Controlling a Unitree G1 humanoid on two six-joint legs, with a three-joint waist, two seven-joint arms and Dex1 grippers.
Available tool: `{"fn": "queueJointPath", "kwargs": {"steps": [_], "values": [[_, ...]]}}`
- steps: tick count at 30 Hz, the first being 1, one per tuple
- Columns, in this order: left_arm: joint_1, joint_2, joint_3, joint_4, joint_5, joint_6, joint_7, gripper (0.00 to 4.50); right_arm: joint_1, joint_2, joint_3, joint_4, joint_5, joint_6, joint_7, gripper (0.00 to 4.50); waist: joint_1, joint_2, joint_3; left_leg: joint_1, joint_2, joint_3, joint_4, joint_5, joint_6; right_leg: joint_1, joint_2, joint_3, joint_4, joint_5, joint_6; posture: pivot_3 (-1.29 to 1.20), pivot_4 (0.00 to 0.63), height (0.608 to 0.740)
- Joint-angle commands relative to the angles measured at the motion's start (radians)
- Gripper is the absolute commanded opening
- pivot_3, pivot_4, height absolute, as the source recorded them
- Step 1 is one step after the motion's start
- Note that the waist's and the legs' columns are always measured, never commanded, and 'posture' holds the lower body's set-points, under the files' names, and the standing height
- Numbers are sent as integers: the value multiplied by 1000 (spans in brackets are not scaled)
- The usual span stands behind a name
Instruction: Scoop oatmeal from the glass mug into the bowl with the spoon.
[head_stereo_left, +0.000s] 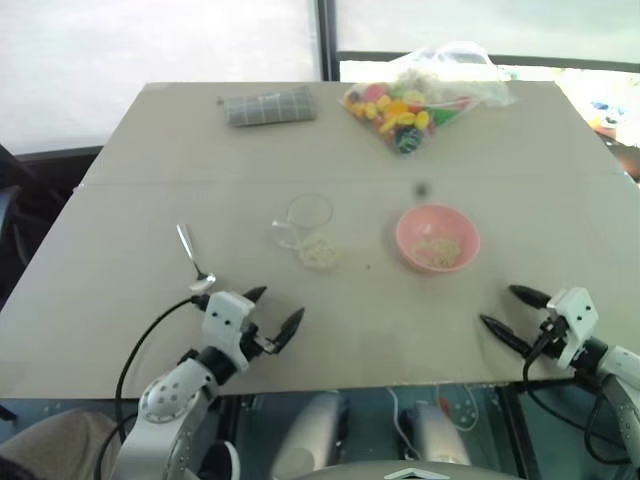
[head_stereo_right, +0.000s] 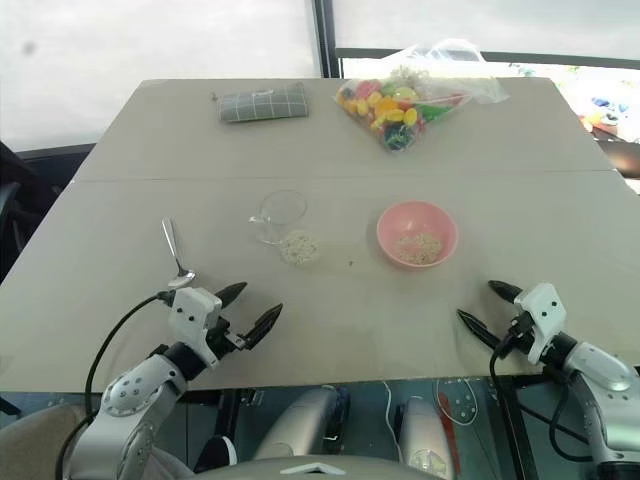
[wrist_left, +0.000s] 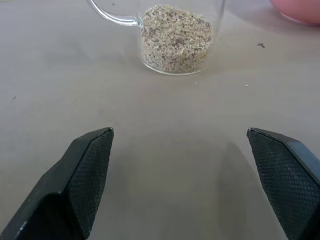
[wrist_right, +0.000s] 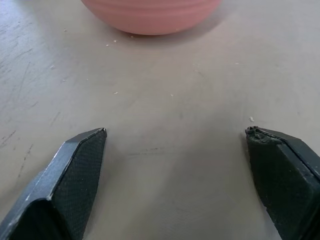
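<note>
The clear glass mug (head_stereo_left: 305, 228) stands mid-table with pale oatmeal (head_stereo_left: 319, 252) in its bottom; the left wrist view shows the oatmeal (wrist_left: 175, 37) up close. To its right sits the pink bowl (head_stereo_left: 437, 238), holding some oatmeal (head_stereo_left: 438, 249). The silver spoon (head_stereo_left: 194, 257) lies on the table left of the mug, just beyond my left gripper (head_stereo_left: 273, 312), which is open and empty near the front edge. My right gripper (head_stereo_left: 512, 313) is open and empty too, in front of the bowl (wrist_right: 150, 15) and to its right.
A clear bag of colourful candies (head_stereo_left: 415, 95) and a folded grey checked cloth (head_stereo_left: 269, 106) lie at the far side of the tan table (head_stereo_left: 120, 220). A few oat crumbs dot the table near the bowl.
</note>
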Motion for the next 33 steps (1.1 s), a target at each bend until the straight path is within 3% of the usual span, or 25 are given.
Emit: {"fn": "queueJointPath", "kwargs": {"steps": [1, 5, 11, 19, 29, 33], "values": [[15, -2, 13, -72, -24, 6, 1, 4411, 11, -22, -9, -32, 3, -5, 29, 4500, 0, 0, 0, 0, 0, 0, 0, 0, 0, 0, 0, 0, 0, 0, 0, 0, 150, 718], [20, -7, 64, -114, -30, 53, 60, 4411, 51, -62, -7, -109, 15, 12, 76, 4500, 1, 0, 0, 0, 0, 0, 0, 0, 0, 0, 0, 0, 0, 0, 0, 0, 150, 718], [13, -5, 243, -198, -144, 224, 163, 4411, 136, -144, -46, -384, 183, 219, 102, 4500, -1, 1, 0, -1, 1, -1, 0, 0, 0, -1, 0, 0, 0, -1, -1, 0, 150, 718], [-186, 79, 446, -132, -271, 490, 274, 4411, 3, -222, -35, -566, 344, 413, 71, 4500, 4, -1, 0, -2, 1, -1, 3, 0, 0, 0, 0, -2, 0, -2, 2, 0, 150, 718], [-445, 106, 382, 60, -234, 868, 451, 4411, -220, -249, -12, -659, 448, 561, -1, 4500, 2, -3, 1, -5, 0, -3, 3, 0, 0, -3, 0, -4, 0, 2, 3, 0, 150, 718], [-494, 100, 349, 173, -200, 883, 448, 4411, -277, -271, -23, -670, 488, 607, -21, 4500, 4, -2, 1, -5, 0, -4, 3, 0, 0, -3, 0, -5, 0, 2, 3, 0, 150, 718]]}}
